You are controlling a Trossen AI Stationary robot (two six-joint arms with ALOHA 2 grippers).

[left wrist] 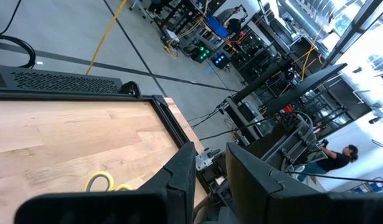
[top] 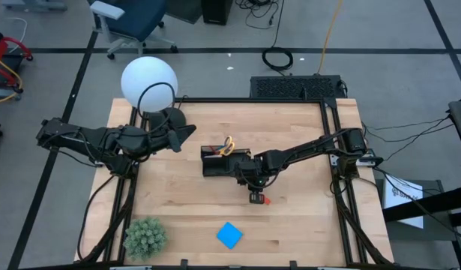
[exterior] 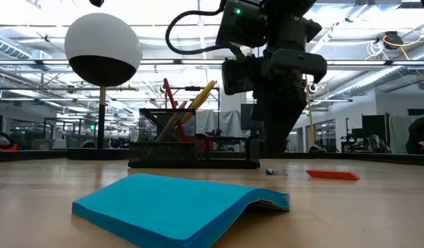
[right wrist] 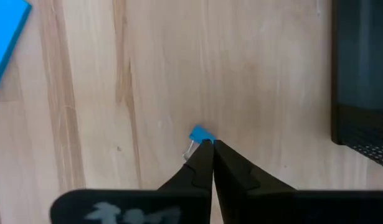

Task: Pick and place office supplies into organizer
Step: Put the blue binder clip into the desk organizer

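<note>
The right gripper (right wrist: 208,148) points down with fingers closed; the left gripper (top: 187,132) waits raised.

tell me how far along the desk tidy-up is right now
Partly done: pens and the yellow-handled scissors already stand in the black organizer. In hand: nothing; the right gripper is shut just above a small blue-tipped item beside the organizer. Left: that item, the orange-red eraser and the blue note pad lie on the table. The left gripper waits near the lamp.
</note>
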